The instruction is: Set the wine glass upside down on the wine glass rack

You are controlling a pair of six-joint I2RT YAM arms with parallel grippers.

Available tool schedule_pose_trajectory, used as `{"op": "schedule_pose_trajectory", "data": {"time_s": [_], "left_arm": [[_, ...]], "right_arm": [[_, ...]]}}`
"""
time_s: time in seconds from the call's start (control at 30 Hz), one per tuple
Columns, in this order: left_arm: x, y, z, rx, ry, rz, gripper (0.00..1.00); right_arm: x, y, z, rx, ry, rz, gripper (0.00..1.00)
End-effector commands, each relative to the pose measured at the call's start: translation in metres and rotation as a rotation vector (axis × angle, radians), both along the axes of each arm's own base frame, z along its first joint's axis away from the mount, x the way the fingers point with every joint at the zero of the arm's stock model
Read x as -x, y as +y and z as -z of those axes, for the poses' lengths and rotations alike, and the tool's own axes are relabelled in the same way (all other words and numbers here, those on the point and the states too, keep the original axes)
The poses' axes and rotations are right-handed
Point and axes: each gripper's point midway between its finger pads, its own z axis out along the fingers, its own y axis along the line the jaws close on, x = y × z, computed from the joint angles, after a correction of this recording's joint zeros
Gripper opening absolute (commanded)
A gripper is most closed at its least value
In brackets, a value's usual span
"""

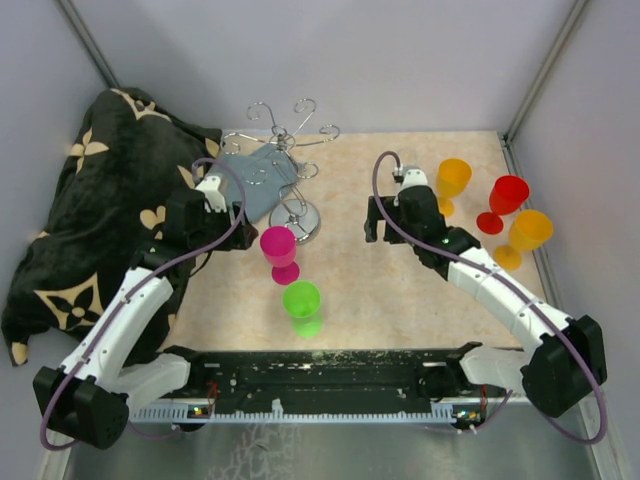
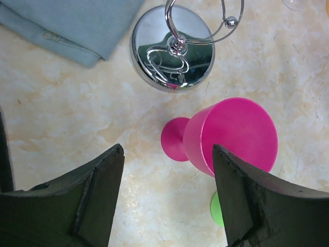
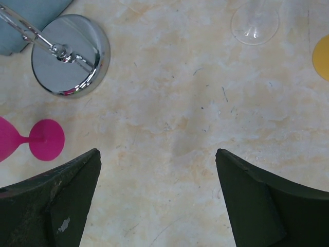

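So, left pincer [image 2: 167,149] is released, jaws wide, nothing gripped; we see it hovering over the pink wine glass [image 2: 236,134], whose bowl sits against the inner side of the finger on the right of the left wrist view, touching or not we cannot tell. Glass stands on its foot on the counter [image 2: 77,118], bowl up as far as we can tell, just in front of the wine glass rack [image 2: 154,31], near its shiny round base but apart from it. Green glass [image 1: 301,298] stands close on the near side of the pink one. Right pincer [image 3: 158,154] also released, empty, over bare counter, well apart from the pink glass; a clear glass foot [image 3: 254,23] shows at the top of its view. Blue-grey cloth [image 2: 67,20] lies beside the rack base.

We judge the step in hand as the approach to grasp the pink glass, nothing hung yet. To do it well we would shift the left pincer sideways so the bowl or stem is centred between the fingers, not clipped by one; come down without knocking the green glass; close gently, the bowl may slip. Leave the foot free, since after the flip it likely has to slide into a loop arm. Mind the rack, a bump could tip it
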Motion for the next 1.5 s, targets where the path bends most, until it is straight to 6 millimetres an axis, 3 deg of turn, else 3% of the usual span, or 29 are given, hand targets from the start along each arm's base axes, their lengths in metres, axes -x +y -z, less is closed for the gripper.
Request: {"op": "schedule_pose_trajectory", "data": {"time_s": [0.0, 0.17, 0.3, 0.57, 0.97, 1.27, 1.47], "left_arm": [[0.004, 0.003, -0.006, -0.003, -0.004, -0.017, 0.75], [0.006, 0.002, 0.001, 0.005, 0.007, -0.019, 0.75], [0.006, 0.002, 0.005, 0.006, 0.009, -0.021, 0.76], [0.007, -0.007, 0.007, 0.002, 0.019, 0.005, 0.75], [0.015, -0.037, 0.017, -0.031, 0.061, 0.06, 0.7], [0.012, -0.047, 0.033, -0.09, 0.095, 0.052, 0.58], [0.011, -0.049, 0.032, -0.106, 0.093, 0.041, 0.38]], "right_arm": [[0.014, 0.027, -0.03, -0.055, -0.064, -0.104, 0.92], [0.043, 0.053, -0.031, -0.004, -0.014, -0.235, 0.89], [0.057, 0.062, -0.033, -0.006, 0.004, -0.271, 0.88], [0.055, 0.058, -0.032, -0.006, -0.002, -0.24, 0.88], [0.059, 0.051, -0.021, -0.009, 0.004, -0.213, 0.88], [0.062, 0.045, -0.02, -0.011, 0.0, -0.196, 0.88], [0.065, 0.042, -0.017, -0.012, 0.003, -0.19, 0.88]]}}
